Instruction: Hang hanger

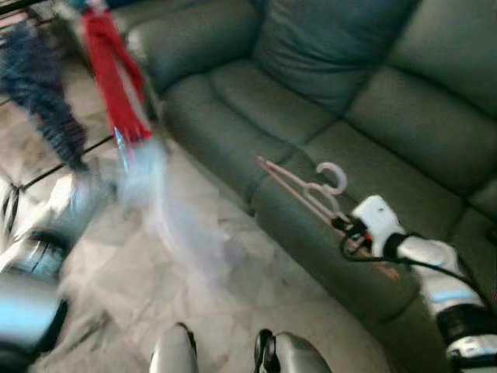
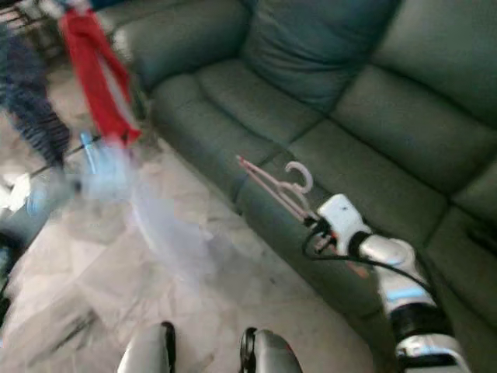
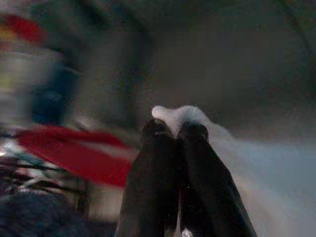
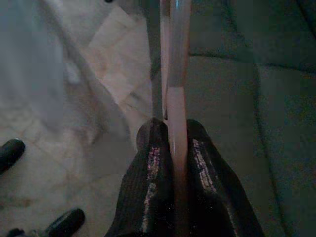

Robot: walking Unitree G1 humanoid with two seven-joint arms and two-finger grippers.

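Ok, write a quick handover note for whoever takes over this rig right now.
Right gripper: jaws shut on the pink hanger, held over the green sofa's front edge.
Left gripper: jaws shut on a pale garment, blurred, hanging over the tiled floor.
Red cloth and dark striped cloth hang beyond.
Done: hanger picked up. Left: hang it.

Dim wrist views; head views motion-blurred, esp. left, left arm moving fast
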